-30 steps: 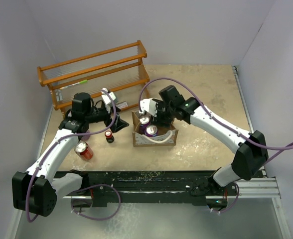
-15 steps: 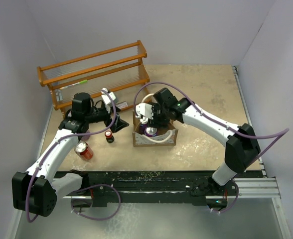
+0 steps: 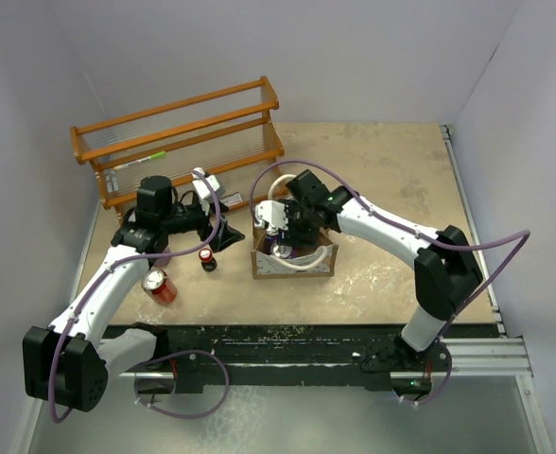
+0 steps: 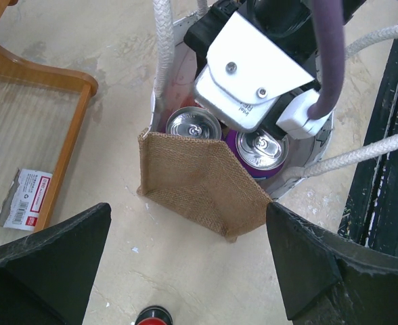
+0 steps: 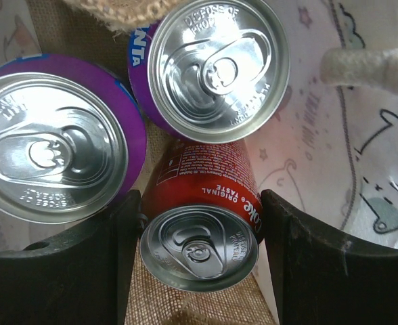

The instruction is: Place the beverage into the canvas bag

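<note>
Your red cola can [image 5: 199,250] is down inside the canvas bag [image 4: 206,183], pinched between the right gripper [image 5: 197,203] fingers and touching one of the two purple cans [image 5: 219,64]. The bag sits in front of the wooden rack [image 3: 179,132]. The left gripper [image 3: 226,238] hangs just left of it, fingers spread wide, holding nothing.

The canvas bag [image 3: 292,257], three cans [image 5: 216,68] inside.
I see it right of two loose cans [image 3: 159,286]; the rack [image 3: 179,132] stands behind-left; my right gripper [image 5: 199,230] clasps one can [image 5: 199,250] inside.
</note>
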`<state>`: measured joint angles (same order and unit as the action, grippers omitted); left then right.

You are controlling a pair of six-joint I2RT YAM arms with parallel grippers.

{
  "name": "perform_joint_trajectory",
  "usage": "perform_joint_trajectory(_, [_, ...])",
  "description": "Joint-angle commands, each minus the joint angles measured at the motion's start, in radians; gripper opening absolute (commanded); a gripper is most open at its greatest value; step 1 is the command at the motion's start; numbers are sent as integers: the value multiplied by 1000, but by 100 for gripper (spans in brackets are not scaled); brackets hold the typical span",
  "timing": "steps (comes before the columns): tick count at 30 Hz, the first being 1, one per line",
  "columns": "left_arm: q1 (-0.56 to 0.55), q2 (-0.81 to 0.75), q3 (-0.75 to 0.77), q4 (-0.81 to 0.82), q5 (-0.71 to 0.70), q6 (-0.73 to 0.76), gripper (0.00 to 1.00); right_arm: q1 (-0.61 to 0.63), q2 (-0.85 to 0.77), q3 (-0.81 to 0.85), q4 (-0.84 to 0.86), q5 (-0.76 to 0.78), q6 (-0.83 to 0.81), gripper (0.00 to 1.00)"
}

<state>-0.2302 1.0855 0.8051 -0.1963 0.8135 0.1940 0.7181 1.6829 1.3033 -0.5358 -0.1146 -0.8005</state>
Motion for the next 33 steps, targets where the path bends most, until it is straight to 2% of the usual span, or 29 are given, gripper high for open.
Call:
perform_joint_trajectory(1, [-1,-25,11,31,22,16,99,3,4,74,65,9,-22,25])
perform_joint_trajectory(11, [-1,-26,11,32,24,16,99,3,38,99,68,0,0,35])
perform_joint_trajectory(33, [-1,-35,4,25,24,37,100,3,10,90,106,-5,55,73])
